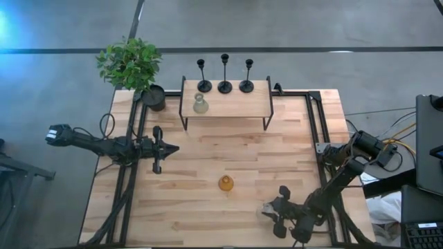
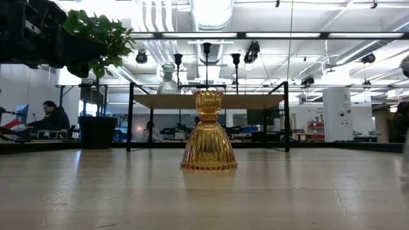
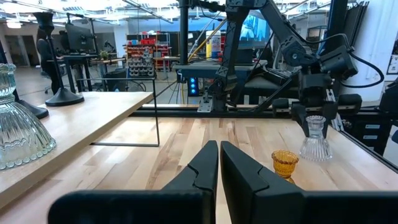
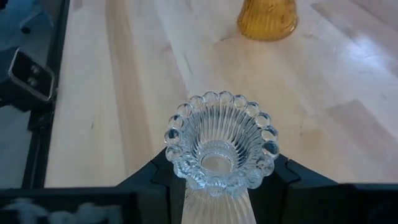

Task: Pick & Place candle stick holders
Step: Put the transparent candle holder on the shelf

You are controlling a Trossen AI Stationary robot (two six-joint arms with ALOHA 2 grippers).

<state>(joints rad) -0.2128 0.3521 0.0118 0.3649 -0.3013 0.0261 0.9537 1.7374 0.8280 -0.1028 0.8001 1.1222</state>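
Note:
Three black candlesticks (image 1: 225, 72) stand on their round bases in a row along the far edge of a low wooden shelf (image 1: 228, 104). They also show in the low view (image 2: 206, 54). My right gripper (image 1: 271, 211) is at the near right of the table, shut on a clear ribbed glass vase (image 4: 217, 146). This vase also shows in the left wrist view (image 3: 316, 142). My left gripper (image 1: 173, 149) is shut and empty over the table's left middle, pointing toward the right edge. Its fingers show closed together in its own view (image 3: 219, 148). My right gripper pinches the clear glass vase between its two fingers (image 4: 287, 173), just under the beaded rim at the narrow neck (image 4: 214, 202). The fingers come from above at a slant. The vase is upright, and its flared base (image 3: 316, 155) appears to rest on the table.
An amber glass vase (image 1: 225, 183) stands at the table's near middle, just left of the clear one. A greenish glass vase (image 1: 200, 104) stands on the shelf's left part. A potted plant (image 1: 131, 66) in a black pot stands at the far left corner. People sit in the room beyond the table.

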